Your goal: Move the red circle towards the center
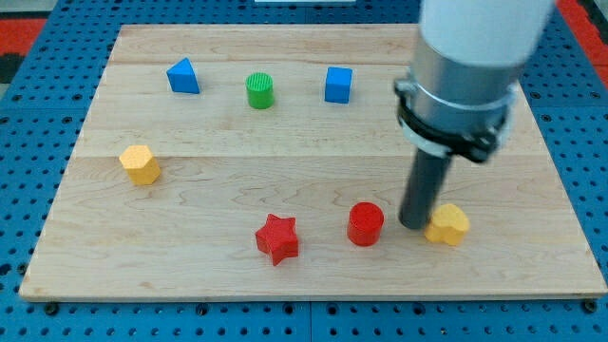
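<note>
- Tip point(414, 224) of my rod tool, no jaws, sits between red circle point(366, 224) and yellow block point(447, 225).
- Both blocks lie near the bench point(313, 275) bottom edge.

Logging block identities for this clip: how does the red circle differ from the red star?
The red circle is a round cylinder; the red star has pointed arms. The circle sits further toward the view's right, just left of my tip; the star lies further left and slightly lower, away from the tip. The yellow block sits just right of the tip. Both are red and rest flat on the wooden board.
</note>
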`<state>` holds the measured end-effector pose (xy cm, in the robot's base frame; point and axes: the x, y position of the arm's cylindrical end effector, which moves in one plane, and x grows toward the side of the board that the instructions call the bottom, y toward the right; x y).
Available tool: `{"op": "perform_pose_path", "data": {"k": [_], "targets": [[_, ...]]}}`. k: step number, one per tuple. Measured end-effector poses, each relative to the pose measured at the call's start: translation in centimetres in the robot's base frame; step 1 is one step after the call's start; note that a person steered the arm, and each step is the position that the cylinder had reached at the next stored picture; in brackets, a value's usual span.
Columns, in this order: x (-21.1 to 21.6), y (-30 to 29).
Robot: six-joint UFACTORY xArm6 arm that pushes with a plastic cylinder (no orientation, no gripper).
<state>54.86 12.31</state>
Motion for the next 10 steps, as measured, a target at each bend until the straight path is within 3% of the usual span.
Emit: {"op": "perform_pose_path", "data": {"k": [1,3,4,5,6,7,8,10], "targets": [[1.3,1.0],[0.2,-5.5],[-7.1,-5.5],[-8.4,-4.2],[-6.4,0.5],[-0.8,-2.9],[0.5,-7.4],[-4.4,-8.5]]}}
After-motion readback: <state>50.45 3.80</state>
